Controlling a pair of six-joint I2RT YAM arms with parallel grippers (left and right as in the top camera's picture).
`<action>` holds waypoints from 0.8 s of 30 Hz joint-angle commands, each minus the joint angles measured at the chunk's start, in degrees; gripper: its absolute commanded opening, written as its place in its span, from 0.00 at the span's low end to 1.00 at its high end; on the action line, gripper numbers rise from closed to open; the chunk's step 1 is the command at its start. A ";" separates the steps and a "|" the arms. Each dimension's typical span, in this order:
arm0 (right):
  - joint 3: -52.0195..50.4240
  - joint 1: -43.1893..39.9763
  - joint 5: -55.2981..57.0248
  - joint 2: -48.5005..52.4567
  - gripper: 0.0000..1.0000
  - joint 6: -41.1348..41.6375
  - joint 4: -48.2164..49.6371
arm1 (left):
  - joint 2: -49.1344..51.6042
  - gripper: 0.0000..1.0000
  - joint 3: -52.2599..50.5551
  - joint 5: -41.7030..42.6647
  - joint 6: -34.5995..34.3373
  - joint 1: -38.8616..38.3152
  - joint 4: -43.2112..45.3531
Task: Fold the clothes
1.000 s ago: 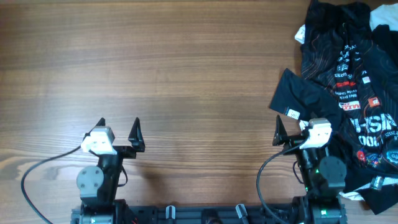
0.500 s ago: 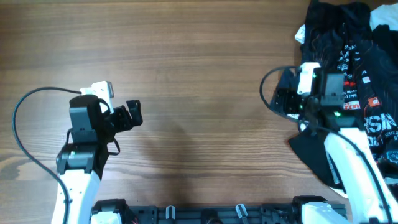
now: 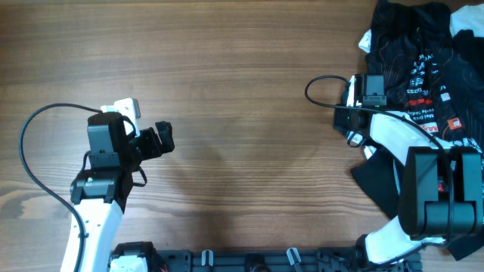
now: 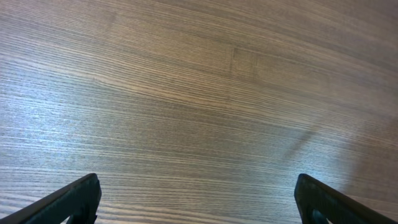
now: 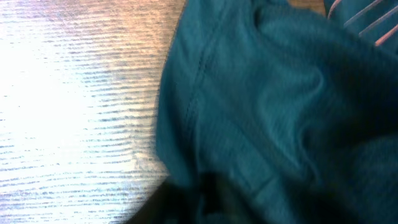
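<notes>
The clothes lie heaped at the table's right edge. They are mostly black, with a white garment (image 3: 467,21) at the top corner. The black jersey (image 3: 423,72) with logos and thin wavy lines spreads leftward from the heap. My right gripper (image 3: 354,113) is down on its left edge. In the right wrist view dark cloth (image 5: 267,93) fills most of the frame, and the dark jaws (image 5: 205,199) stand close together on a fold of it. My left gripper (image 3: 162,140) hovers open over bare wood far to the left, its fingers (image 4: 74,199) wide apart with nothing between them.
The wooden table (image 3: 227,75) stretches between the two arms. The left arm's cable (image 3: 30,136) loops out at the far left. The right arm (image 3: 439,189) lies over the lower part of the heap. A small white piece (image 3: 365,41) shows at the heap's left side.
Both arms have left their rest pose and reached forward. The right gripper moved onto the jersey's left edge and its jaws came together. The left gripper stayed open.
</notes>
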 commanded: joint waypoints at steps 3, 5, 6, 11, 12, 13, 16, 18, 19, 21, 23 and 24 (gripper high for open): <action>3.45 -0.39 -1.55 -4.94 0.04 -0.20 -8.72 | 0.09 1.00 1.01 2.08 -0.74 -0.26 1.07; 10.21 0.26 -11.72 -10.73 0.04 -1.18 -14.84 | 0.09 1.00 1.01 3.87 -0.74 -0.26 2.82; 12.20 1.01 -14.73 -12.48 0.04 -1.79 -16.79 | 0.11 1.00 1.01 4.20 -0.74 -0.26 3.13; 14.56 15.23 -26.45 -16.31 0.04 2.62 -20.09 | 0.11 1.00 1.01 4.39 -0.74 -0.26 3.15; 14.56 20.06 -27.85 -16.04 0.04 4.68 -17.44 | 0.11 1.00 1.01 4.39 -0.74 -0.26 3.32; 14.56 23.80 -27.82 -15.89 0.04 6.60 -14.19 | 0.11 1.00 1.01 4.42 -0.74 -0.26 3.41; 14.56 33.46 -27.78 -14.95 0.04 8.87 0.35 | 0.11 1.00 1.01 4.98 -0.74 -0.28 4.26; 14.56 38.34 -26.47 -13.18 0.09 8.79 7.74 | 0.11 1.00 1.01 6.80 -0.74 -0.26 5.64; 14.56 39.19 -24.46 -12.48 0.33 8.66 7.80 | 0.11 1.00 1.01 7.50 -0.76 -0.28 6.45; 14.56 39.19 -17.59 -12.20 0.71 6.82 5.31 | 0.11 1.00 1.01 8.81 -0.76 -0.28 7.76; 14.56 37.62 -7.58 -13.16 1.00 6.80 1.64 | 0.11 1.00 1.01 9.75 -0.74 -0.26 9.51; 14.56 35.87 -3.56 -14.75 1.00 7.23 -1.11 | 0.11 1.00 1.01 9.77 -0.76 -0.28 10.49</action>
